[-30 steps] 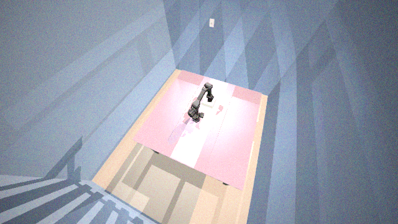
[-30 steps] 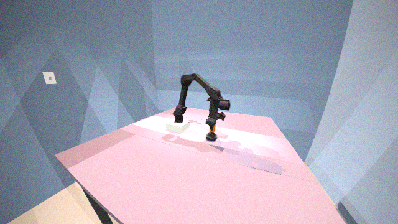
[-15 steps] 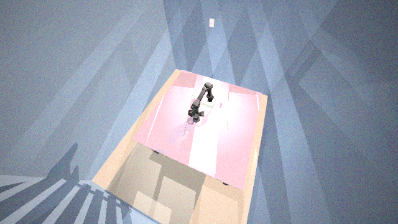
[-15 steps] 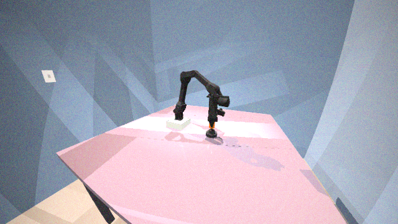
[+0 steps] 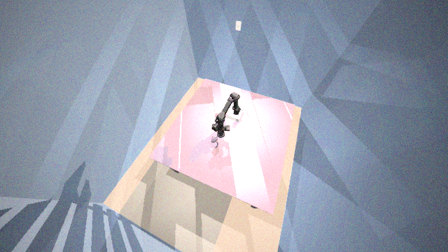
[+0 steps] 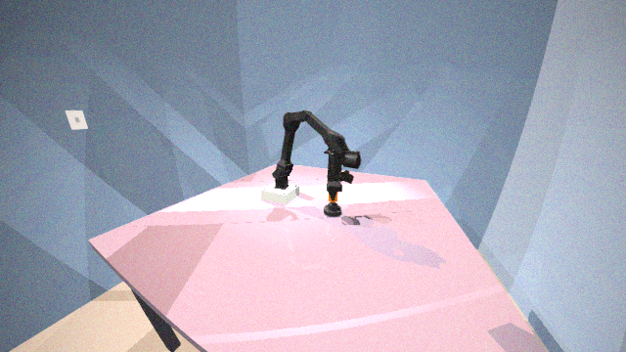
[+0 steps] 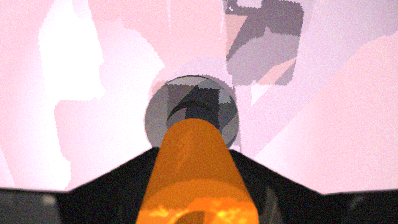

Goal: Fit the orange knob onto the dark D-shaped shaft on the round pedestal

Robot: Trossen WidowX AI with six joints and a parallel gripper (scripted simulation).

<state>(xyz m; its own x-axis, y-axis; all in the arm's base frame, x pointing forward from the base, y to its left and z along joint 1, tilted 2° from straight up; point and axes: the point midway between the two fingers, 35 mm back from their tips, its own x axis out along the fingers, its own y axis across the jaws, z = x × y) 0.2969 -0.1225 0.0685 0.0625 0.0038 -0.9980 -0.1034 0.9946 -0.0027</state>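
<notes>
The orange knob [image 6: 333, 198] [image 7: 194, 160] is upright between the fingers of my gripper [image 6: 333, 195] [image 7: 195, 150], which is shut on it. The dark round pedestal [image 6: 333, 211] [image 7: 154, 120] stands on the table right below the knob. In the wrist view the knob's far end overlaps the near part of the pedestal's raised dark centre. In the exterior view the knob's lower end meets the dark top of the pedestal; any small gap is too small to tell. The shaft and its flat side are hidden. In the top view the arm hides the knob, and the pedestal [image 5: 220, 134] shows below the gripper.
The arm's white base block [image 5: 234, 116] [image 6: 279, 196] stands on the pink table [image 5: 196, 122] [image 6: 274, 274] behind the pedestal. Shadows and bright light bands cross the table. A small white plate [image 5: 238, 25] [image 6: 76, 119] is on the wall.
</notes>
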